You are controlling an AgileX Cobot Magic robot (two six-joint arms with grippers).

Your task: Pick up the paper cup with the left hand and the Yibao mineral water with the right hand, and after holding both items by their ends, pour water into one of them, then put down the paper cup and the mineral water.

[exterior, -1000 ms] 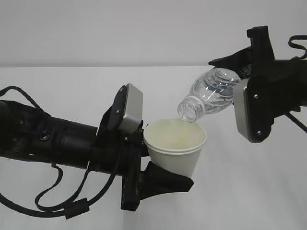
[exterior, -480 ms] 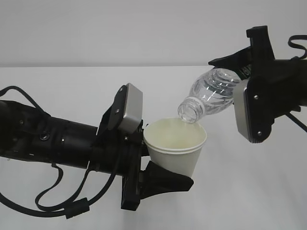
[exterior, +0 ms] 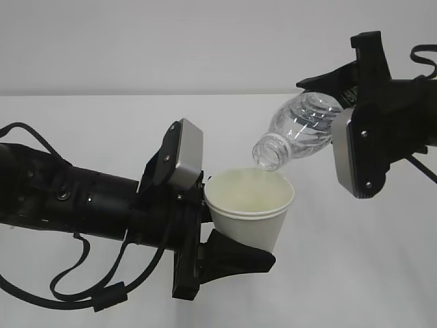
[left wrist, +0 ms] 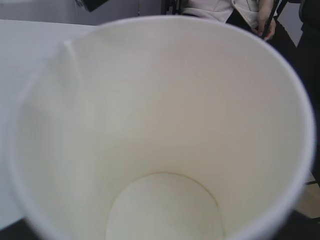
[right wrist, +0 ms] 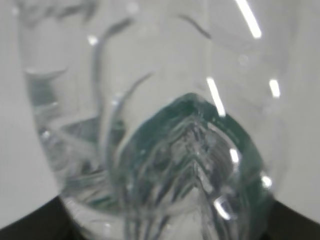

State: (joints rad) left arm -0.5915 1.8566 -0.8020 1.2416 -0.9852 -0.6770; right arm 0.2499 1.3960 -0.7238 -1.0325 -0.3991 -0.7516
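The white paper cup [exterior: 249, 205] is held upright above the table, with my left gripper [exterior: 235, 229] shut on its lower wall. The cup's pale inside [left wrist: 160, 125] fills the left wrist view and looks dry. The Yibao mineral water [exterior: 304, 130], clear and uncapped, lies tilted with its mouth down-left, just over the cup's far rim. My right gripper [exterior: 334, 116] is shut on the bottle's base end. In the right wrist view the ribbed bottle [right wrist: 165, 150] fills the picture, with green showing through it. No stream of water shows.
A white table [exterior: 355, 273] runs under both arms to a pale wall behind. Black cables [exterior: 89, 294] loop below the left arm near the front edge. Someone in light clothing [left wrist: 240, 12] is in the background of the left wrist view.
The right gripper and the bottle have risen slightly, lifting the bottle's mouth a little above the cup's rim. The left arm and the cup have stayed still.
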